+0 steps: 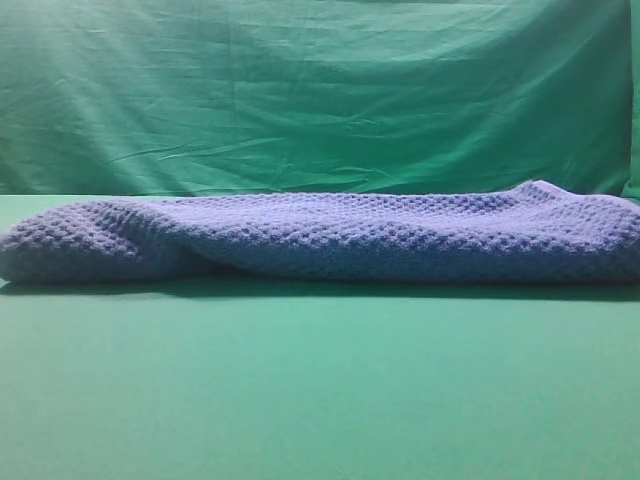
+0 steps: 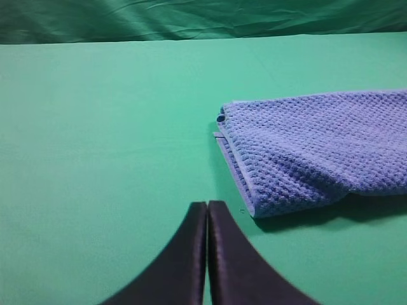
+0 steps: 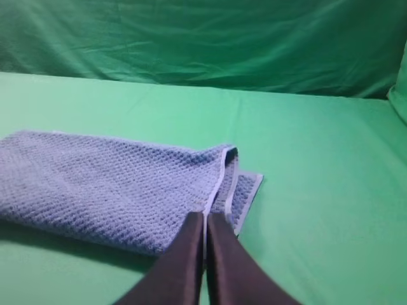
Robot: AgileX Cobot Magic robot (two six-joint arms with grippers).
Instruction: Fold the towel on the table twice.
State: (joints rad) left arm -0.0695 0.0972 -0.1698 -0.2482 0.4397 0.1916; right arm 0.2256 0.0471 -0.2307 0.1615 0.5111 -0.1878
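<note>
The towel (image 1: 330, 235) lies folded across the table (image 1: 320, 400). Left gripper (image 2: 207, 206) is pressed shut, empty, with the towel's end off to its right. Right gripper (image 3: 204, 217) is shut too, holding nothing, tips at the towel's near edge.

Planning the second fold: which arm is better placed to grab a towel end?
Right, probably. The right gripper, shut, sits at the towel's layered end; the left gripper, also shut, is over bare table, apart from its end.
</note>
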